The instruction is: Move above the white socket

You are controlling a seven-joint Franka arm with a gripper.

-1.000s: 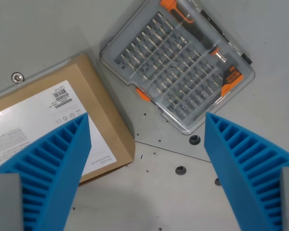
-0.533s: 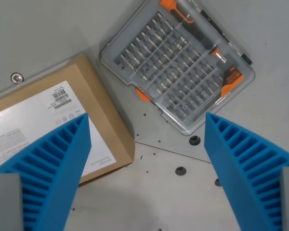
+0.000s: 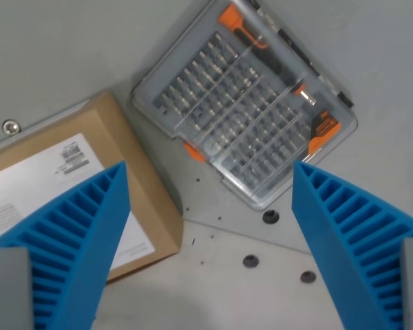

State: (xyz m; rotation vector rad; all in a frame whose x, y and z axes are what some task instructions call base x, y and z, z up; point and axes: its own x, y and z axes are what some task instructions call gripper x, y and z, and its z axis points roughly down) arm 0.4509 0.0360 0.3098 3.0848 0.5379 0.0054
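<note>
Arm's moving now, whole scene sliding down-left; end effector [image 3: 210,261] spread wide and empty, no white socket visible.

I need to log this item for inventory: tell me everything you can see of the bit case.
The bit case is a flat, clear plastic box with rounded corners, lid shut, lying turned diagonally on the grey table. Inside are rows of metal bits in a grey holder, and a black and orange driver handle along its upper right edge. An orange latch shows on its lower left edge. It sits apart from the cardboard box, with nothing touching it. The open gripper is empty.
</note>
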